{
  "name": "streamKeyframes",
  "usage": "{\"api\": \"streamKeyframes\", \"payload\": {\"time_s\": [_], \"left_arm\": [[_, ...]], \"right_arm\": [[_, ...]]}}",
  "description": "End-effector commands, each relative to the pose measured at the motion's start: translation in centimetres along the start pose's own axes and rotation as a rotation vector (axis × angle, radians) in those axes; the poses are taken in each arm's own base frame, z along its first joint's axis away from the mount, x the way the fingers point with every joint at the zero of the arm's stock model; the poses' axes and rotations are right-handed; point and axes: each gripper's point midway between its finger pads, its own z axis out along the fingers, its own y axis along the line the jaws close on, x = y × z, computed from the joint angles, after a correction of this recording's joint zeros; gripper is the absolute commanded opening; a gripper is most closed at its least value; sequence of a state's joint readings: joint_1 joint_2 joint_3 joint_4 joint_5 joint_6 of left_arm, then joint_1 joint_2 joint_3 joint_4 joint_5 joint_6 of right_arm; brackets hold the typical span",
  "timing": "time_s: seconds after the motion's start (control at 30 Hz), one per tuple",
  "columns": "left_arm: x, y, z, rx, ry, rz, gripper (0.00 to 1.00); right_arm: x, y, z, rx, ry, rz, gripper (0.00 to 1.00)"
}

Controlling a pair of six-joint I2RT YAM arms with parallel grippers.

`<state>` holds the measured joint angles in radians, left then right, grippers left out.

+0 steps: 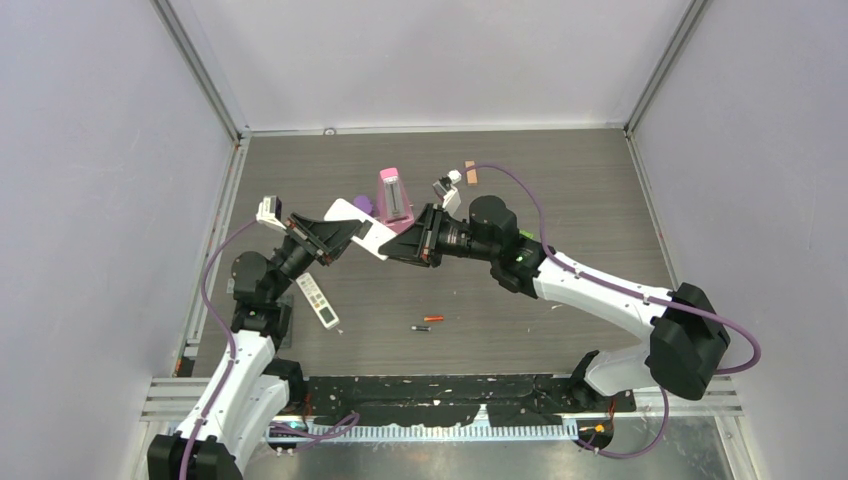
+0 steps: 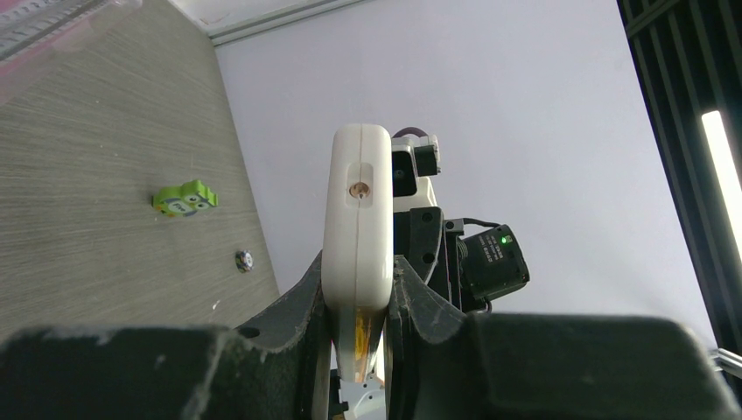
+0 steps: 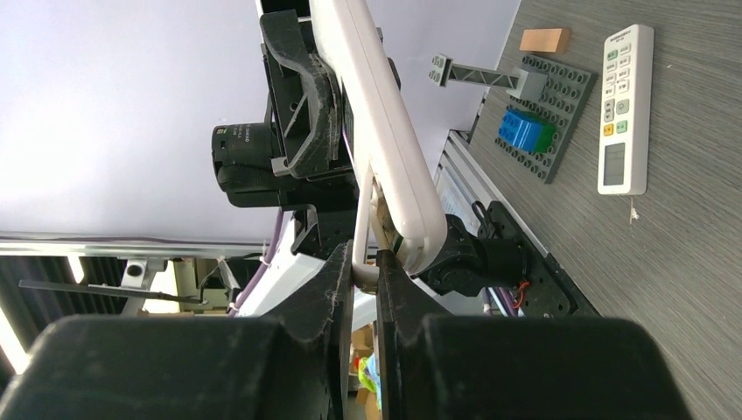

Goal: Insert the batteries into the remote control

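Note:
A white remote control (image 1: pixel 356 226) hangs in the air between both arms. My left gripper (image 1: pixel 340 240) is shut on its body; in the left wrist view the remote (image 2: pixel 359 210) stands edge-on between the jaws of that gripper (image 2: pixel 359 302). My right gripper (image 3: pixel 366 273) is shut on a thin white flap (image 3: pixel 362 229) that sticks out from the end of the remote (image 3: pixel 385 140). Two batteries lie on the table below: a red-orange one (image 1: pixel 433 319) and a dark one (image 1: pixel 420 327).
A second remote with buttons (image 1: pixel 318 300) lies on the table by the left arm, beside a grey studded plate (image 3: pixel 573 83) with a blue-green brick (image 3: pixel 525 131). A pink object (image 1: pixel 393 193), a tan block (image 1: pixel 470 172) and a green toy (image 2: pixel 185 199) lie farther back.

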<state>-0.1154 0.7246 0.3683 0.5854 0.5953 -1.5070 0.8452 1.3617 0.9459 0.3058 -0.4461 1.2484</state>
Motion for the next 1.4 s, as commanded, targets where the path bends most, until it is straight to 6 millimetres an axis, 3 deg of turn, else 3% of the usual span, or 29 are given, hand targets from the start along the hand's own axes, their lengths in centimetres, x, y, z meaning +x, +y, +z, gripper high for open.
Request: {"api": "streamKeyframes", "payload": {"time_s": [0.0,0.4,0.57,0.8,1.37], "left_arm": [[-0.4,-3.2,-0.1,0.103,-0.018,0.026,0.0],[-0.1,-2.9,-0.2,0.094,-0.005,0.017,0.0],[-0.3,-2.3,-0.3,0.061,-0.023,-0.009,0.0],[-0.5,-2.2,-0.2,0.058,-0.033,-0.009,0.0],[-0.6,-3.7,-0.2,0.109,-0.032,0.037,0.0]], "right_arm": [[-0.4,-1.1,0.3,0.064,-0.014,-0.031,0.05],[-0.4,-1.2,0.7,0.043,-0.022,0.019,0.05],[-0.8,0.1,0.9,-0.015,-0.031,-0.01,0.05],[-0.8,-0.3,0.7,0.033,-0.029,-0.046,0.05],[-0.2,-1.0,0.6,0.026,-0.011,0.013,0.05]]}}
